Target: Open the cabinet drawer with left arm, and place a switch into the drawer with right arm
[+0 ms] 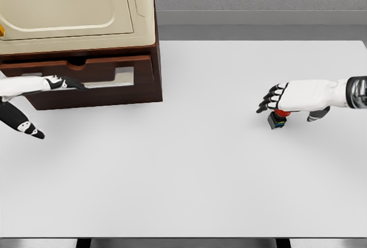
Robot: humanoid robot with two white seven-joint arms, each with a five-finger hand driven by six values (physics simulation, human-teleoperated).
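Switch [277, 119], a small dark block with a red cap and a bit of blue low on its side, sits on the white desk [183, 185] toward the right edge, roughly midway between the far and near edges. Directly over it hangs the right hand [284, 100], whose arm comes in from the right edge with a dark cuff at the wrist. Its dark-tipped fingers [267, 102] point left and are loosely bent, spread rather than closed. The red cap shows just under the palm; whether the palm touches it cannot be told, and the fingers do not wrap around it.

Well apart from it, at the far left corner of the desk, stands the cabinet [80, 41], dark brown wood with a cream top that has a raised rounded panel. Its drawer [109, 73] fills the front face, with a pale bar handle across the middle. The drawer front looks close to flush with the body, and no interior is visible.

At the drawer front is the left hand [60, 83], its arm entering from the left edge. The fingers are stretched out straight toward the right, narrow and flat, with the tips around the middle of the handle. The thumb hangs down and away below the forearm, near the left edge.
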